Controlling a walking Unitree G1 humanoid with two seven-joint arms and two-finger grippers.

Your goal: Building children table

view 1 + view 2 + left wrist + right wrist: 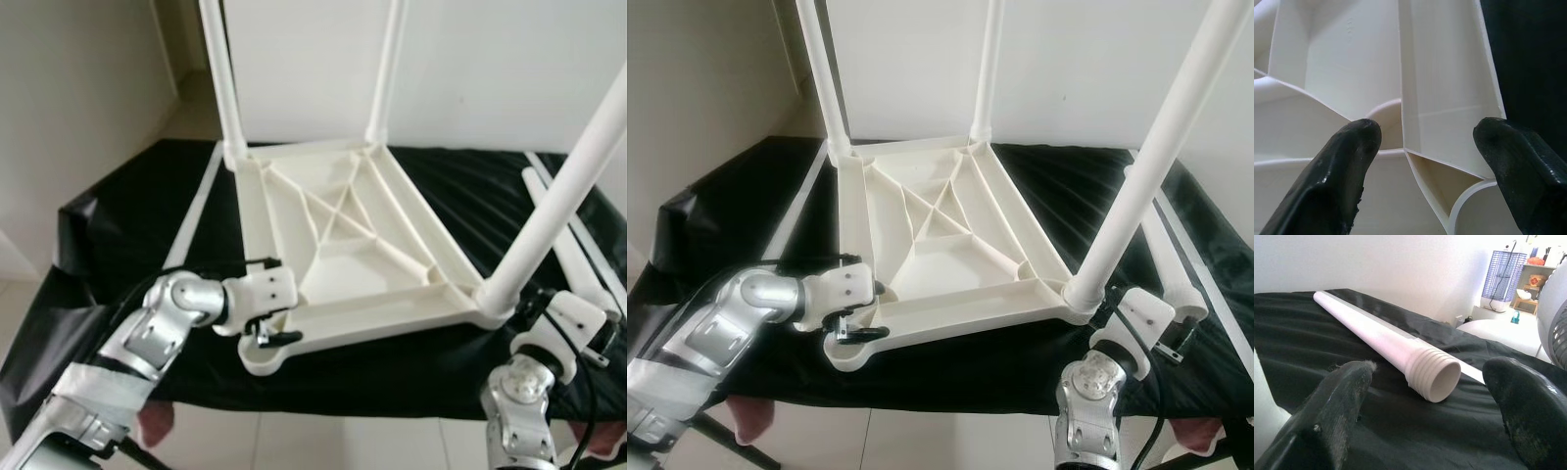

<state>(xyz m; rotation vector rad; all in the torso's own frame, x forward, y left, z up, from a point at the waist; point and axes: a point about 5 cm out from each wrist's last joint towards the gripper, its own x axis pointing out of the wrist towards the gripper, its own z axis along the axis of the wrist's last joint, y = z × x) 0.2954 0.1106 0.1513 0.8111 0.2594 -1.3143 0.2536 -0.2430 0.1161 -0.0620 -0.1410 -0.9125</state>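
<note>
A black cloth (118,225) covers the work surface against a plain white wall (470,69). Pale floor tiles (294,441) lie below. A fan (1553,323) stands nearby.

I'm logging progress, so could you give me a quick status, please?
Left hand open astride tabletop rim at empty corner. Right hand open before loose leg. Three legs fitted.

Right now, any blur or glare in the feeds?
Eye views: slightly soft, white tabletop pale but ribs readable, black cloth nearly featureless. Left wrist view: left gripper fingers clear up close, tabletop edge sharp. Right wrist view: threaded leg crisp, bright background washed out, right gripper fingers soft.
</note>
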